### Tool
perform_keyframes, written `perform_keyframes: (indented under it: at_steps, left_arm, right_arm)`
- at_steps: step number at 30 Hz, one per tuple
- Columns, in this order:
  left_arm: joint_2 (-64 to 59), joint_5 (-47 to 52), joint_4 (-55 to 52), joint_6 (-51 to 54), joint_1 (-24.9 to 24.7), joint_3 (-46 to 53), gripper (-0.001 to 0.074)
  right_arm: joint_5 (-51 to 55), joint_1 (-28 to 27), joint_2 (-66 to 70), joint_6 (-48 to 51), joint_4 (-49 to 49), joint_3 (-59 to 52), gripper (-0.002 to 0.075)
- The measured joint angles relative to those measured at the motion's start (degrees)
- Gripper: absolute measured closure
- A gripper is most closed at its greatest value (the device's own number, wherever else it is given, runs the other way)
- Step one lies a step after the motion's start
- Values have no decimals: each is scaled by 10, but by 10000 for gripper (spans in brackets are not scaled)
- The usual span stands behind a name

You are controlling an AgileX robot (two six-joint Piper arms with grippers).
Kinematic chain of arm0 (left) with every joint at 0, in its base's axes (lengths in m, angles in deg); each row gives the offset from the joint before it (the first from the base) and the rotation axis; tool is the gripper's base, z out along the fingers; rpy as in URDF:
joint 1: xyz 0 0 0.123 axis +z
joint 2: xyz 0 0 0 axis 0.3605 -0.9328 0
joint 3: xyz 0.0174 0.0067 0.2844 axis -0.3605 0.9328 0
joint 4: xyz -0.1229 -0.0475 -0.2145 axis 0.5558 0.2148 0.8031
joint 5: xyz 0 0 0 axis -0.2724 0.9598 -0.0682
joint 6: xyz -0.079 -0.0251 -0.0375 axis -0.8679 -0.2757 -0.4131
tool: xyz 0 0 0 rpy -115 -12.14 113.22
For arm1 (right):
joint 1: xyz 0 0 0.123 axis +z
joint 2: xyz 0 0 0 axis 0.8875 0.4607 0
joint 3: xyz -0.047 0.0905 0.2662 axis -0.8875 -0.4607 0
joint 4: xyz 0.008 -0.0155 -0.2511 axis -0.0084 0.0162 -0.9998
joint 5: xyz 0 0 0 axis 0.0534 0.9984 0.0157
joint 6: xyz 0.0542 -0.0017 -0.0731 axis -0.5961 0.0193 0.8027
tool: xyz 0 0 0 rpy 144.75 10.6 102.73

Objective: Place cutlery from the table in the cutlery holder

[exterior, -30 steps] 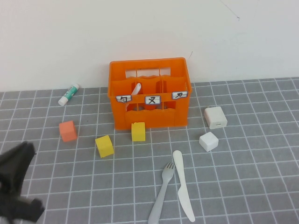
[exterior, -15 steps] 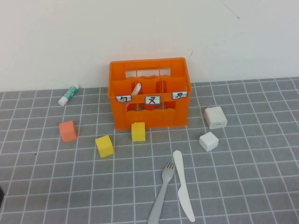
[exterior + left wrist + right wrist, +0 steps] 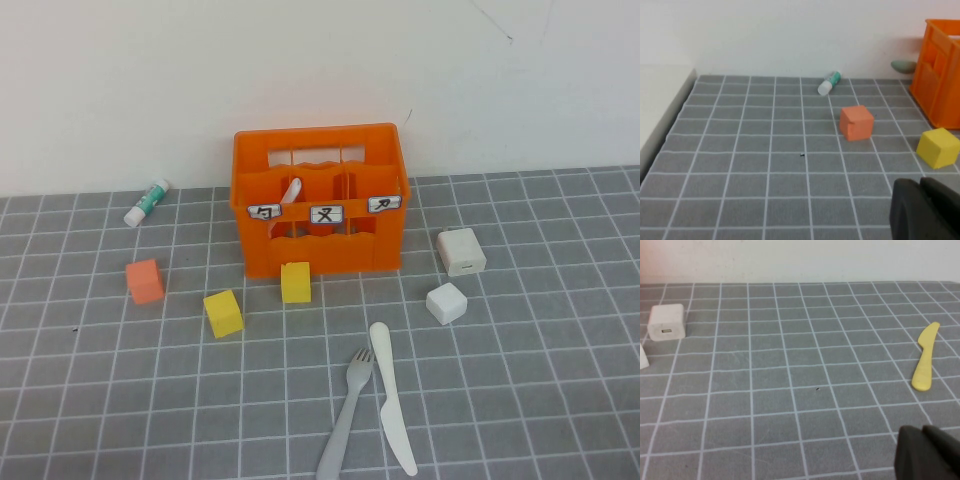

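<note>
My left gripper (image 3: 927, 210) shows only as a dark bulk at the edge of its wrist view, low over the table (image 3: 765, 165), and I cannot tell how it is set; it holds nothing that I can see. Near it lie a yellow cube (image 3: 938, 147), an orange cube (image 3: 856, 122) and, further off by the wall, a white-and-green tube (image 3: 829, 83). My right gripper (image 3: 930, 452) is likewise just a dark shape at the edge of its own view, its state hidden from me. Ahead of it a yellow knife (image 3: 925, 356) lies flat on the grid, well apart from a white block (image 3: 666, 322). Neither gripper appears in the high view. There the holder (image 3: 320, 200) stands upright by the wall, with a pale handle (image 3: 292, 190) sticking up from its left compartment. A second yellow cube (image 3: 295, 282) sits just in front of it. Nearer me the fork (image 3: 346, 414) and a cream knife (image 3: 392, 394) lie side by side, almost touching at the fork's tines. Two white blocks (image 3: 461, 251) sit right of the holder.
</note>
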Motion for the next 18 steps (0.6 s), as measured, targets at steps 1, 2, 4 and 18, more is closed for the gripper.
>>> perform_keyframes:
  at_steps: [1, 2, 4, 18]
  left_arm:
    - [0, 4, 0, 0, 0, 0, 736]
    - [0, 11, 0, 0, 0, 0, 736]
    - [7, 33, -8, 0, 1, 0, 736]
    - [31, 75, -70, 0, 1, 0, 736]
  right_arm:
    - [0, 0, 0, 0, 0, 0, 729]
    - [0, 0, 0, 0, 0, 0, 729]
    - [0, 0, 0, 0, 0, 0, 729]
    - [0, 0, 0, 0, 0, 0, 729]
